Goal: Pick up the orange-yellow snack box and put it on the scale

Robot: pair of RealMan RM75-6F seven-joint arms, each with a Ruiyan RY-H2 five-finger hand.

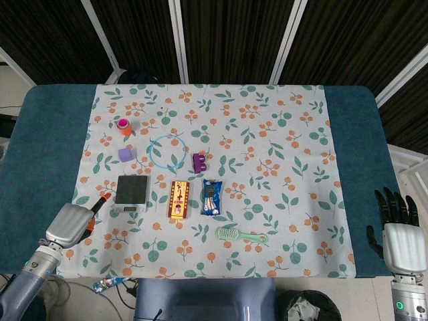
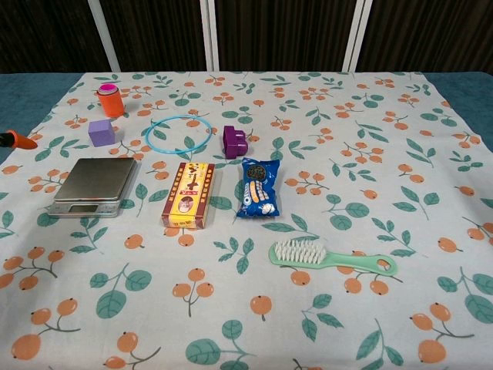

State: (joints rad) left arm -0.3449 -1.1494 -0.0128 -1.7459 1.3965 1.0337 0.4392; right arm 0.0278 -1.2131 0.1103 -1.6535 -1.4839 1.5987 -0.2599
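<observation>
The orange-yellow snack box [image 1: 178, 199] [image 2: 189, 204] lies flat on the floral cloth, just right of the silver scale [image 1: 132, 192] [image 2: 92, 185], whose pan is bare. My left hand [image 1: 70, 224] hovers over the cloth's left edge, near and left of the scale, holding nothing; an orange fingertip [image 1: 103, 198] points toward the scale and also shows in the chest view as an orange fingertip [image 2: 19, 140] at the left border. My right hand [image 1: 398, 231] sits off the table's near right corner, fingers spread and empty.
A blue cookie pack [image 1: 212, 196] lies right of the box, with a green brush [image 1: 241, 235] nearer me. Behind are a purple block [image 1: 199, 162], a blue ring [image 1: 168, 150], a purple cube [image 1: 125, 154] and an orange-pink cup [image 1: 124, 126].
</observation>
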